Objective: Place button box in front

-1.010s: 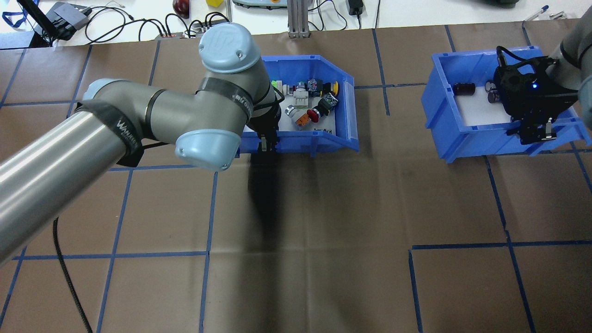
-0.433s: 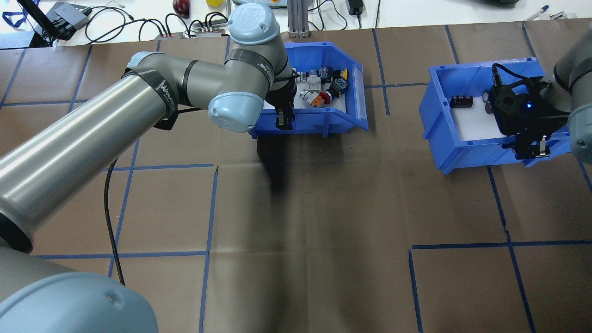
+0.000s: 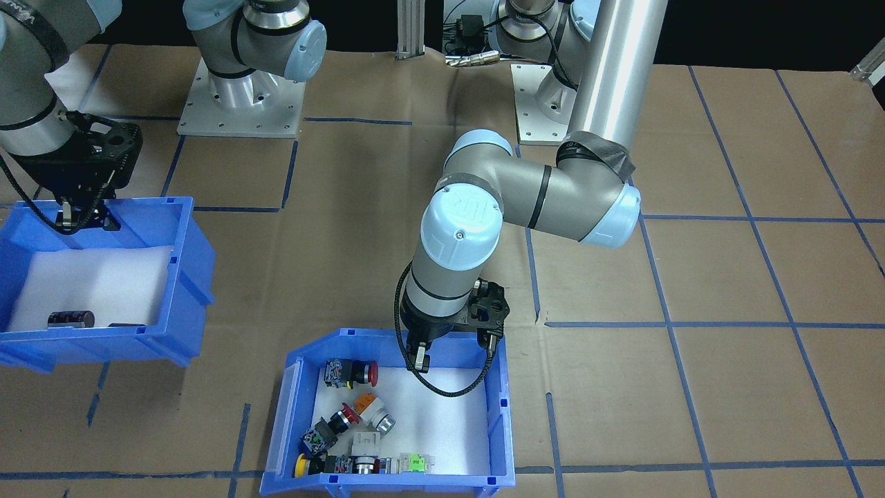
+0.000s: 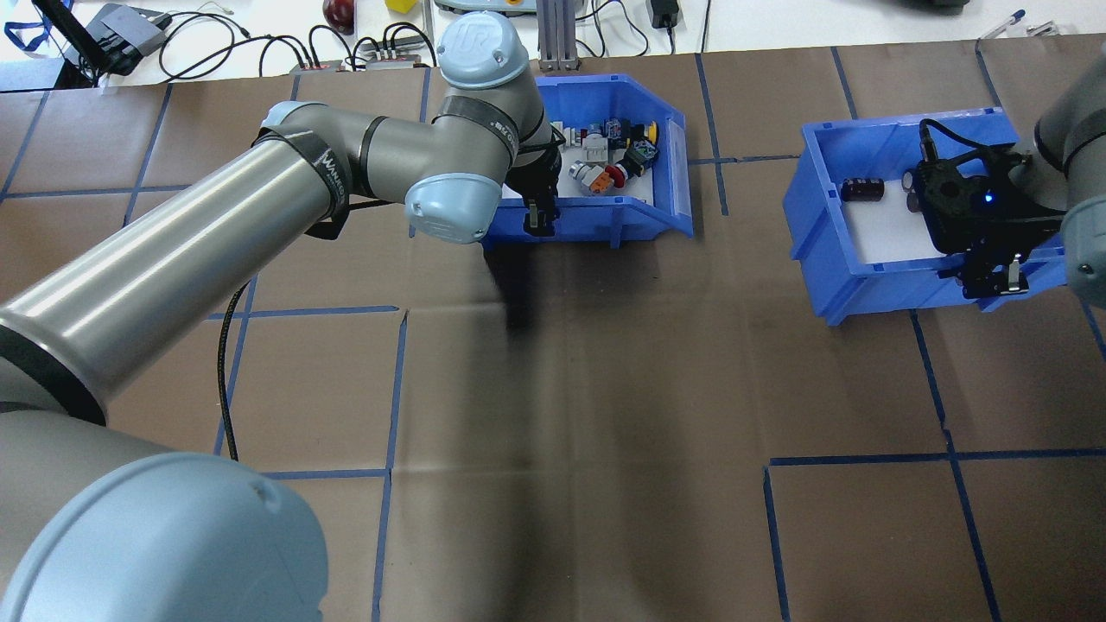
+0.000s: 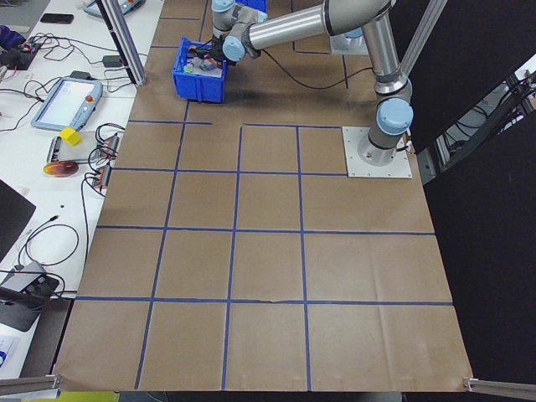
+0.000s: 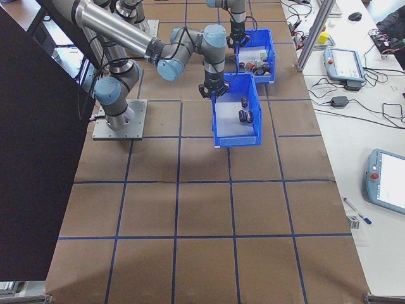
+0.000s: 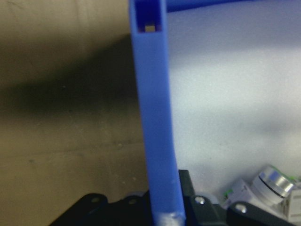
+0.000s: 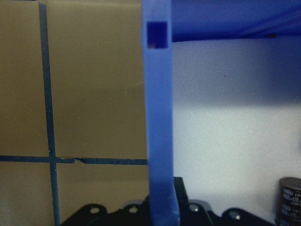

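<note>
Both arms reach far forward, the left gripper (image 4: 539, 216) and right gripper (image 4: 994, 275) each pointing down, jaws closed.

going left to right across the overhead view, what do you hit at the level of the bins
left gripper clamped on the near wall → button box → bare brown table → blue bin with dark cylinders → right gripper on that bin's near wall

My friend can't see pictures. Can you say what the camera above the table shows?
The left gripper pinches the near wall of the button box, a blue bin of colourful switches. The right gripper pinches the near wall of another blue bin holding dark cylinders.
</note>
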